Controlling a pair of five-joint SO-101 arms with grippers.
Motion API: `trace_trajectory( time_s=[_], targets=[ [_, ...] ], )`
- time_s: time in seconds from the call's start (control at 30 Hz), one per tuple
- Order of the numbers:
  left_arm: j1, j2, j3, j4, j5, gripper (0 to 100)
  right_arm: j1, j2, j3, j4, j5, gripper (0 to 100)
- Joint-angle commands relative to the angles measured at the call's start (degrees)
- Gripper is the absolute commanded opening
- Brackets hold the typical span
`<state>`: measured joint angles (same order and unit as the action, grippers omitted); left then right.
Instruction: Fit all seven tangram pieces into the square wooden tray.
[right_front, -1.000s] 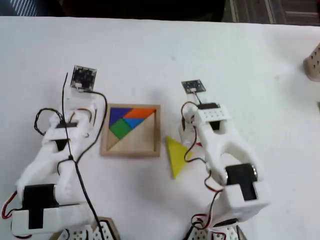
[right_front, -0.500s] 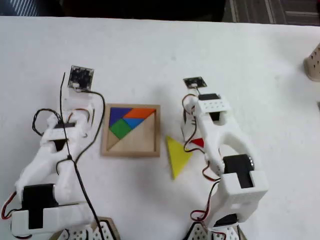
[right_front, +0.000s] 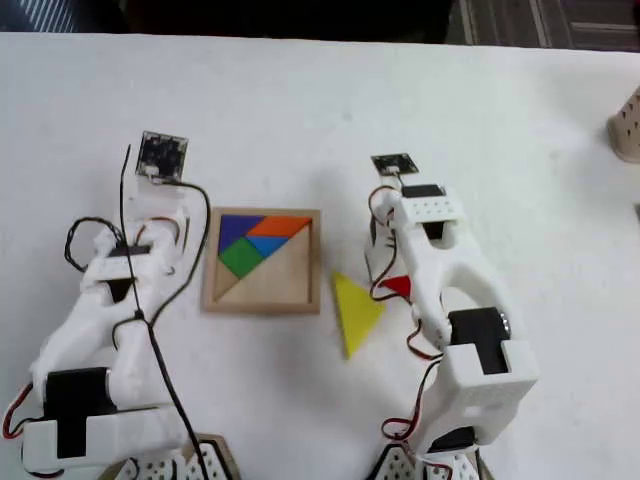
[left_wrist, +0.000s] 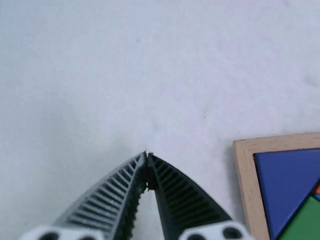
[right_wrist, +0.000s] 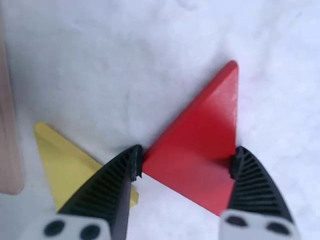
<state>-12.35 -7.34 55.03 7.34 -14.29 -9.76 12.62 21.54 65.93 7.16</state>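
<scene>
This is looking like a robotics lab bench: a left arm (right_front: 110, 300) and a right arm (right_front: 450, 290) in white plastic are sitting on a plain white table (right_front: 300, 90). Loose wires (right_front: 152, 335) are trailing over them, and bare circuit boards (right_front: 165, 155) are riding their wrists.

We've got a matt wooden tray (right_front: 262, 306), smooth red piece (right_wrist: 200, 145), ribbed plastic right claw (right_wrist: 186, 159), faintly textured tabletop (right_front: 300, 100).

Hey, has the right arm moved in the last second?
Yes: the right arm has shifted slightly away from the wooden tray, so the red triangle now shows.
</scene>
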Motion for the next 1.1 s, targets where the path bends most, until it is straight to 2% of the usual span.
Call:
trace_trajectory(
  time_s=[0.0,0.43,0.63,0.7,0.8,0.93,1.07],
  targets=[
    [-1.01,-0.31,-2.73,0.18,-0.88,2,0.75,-5.93,-0.88,2.77,0.53,15.9],
    [-1.01,-0.22,-2.81,0.09,-0.88,2,0.75,-17.71,-0.88,8.48,0.62,15.9],
    [-1.01,-0.22,-2.81,0.09,-0.88,2,0.75,-18.42,-0.44,10.77,6.59,16.4],
    [-1.01,-0.22,-2.81,0.09,-0.88,2,1.36,-17.89,0.09,10.59,8.18,19.3],
    [-1.01,-0.22,-2.81,0.09,-0.88,2,1.71,-17.71,2.64,7.87,10.02,29.0],
    [-1.01,-0.22,-2.81,0.09,-0.88,2,1.54,-17.71,10.02,-1.19,13.36,40.9],
    [-1.01,-0.22,-2.81,0.09,-0.97,2,1.89,-17.71,15.56,-10.24,13.36,44.8]
  ],
)
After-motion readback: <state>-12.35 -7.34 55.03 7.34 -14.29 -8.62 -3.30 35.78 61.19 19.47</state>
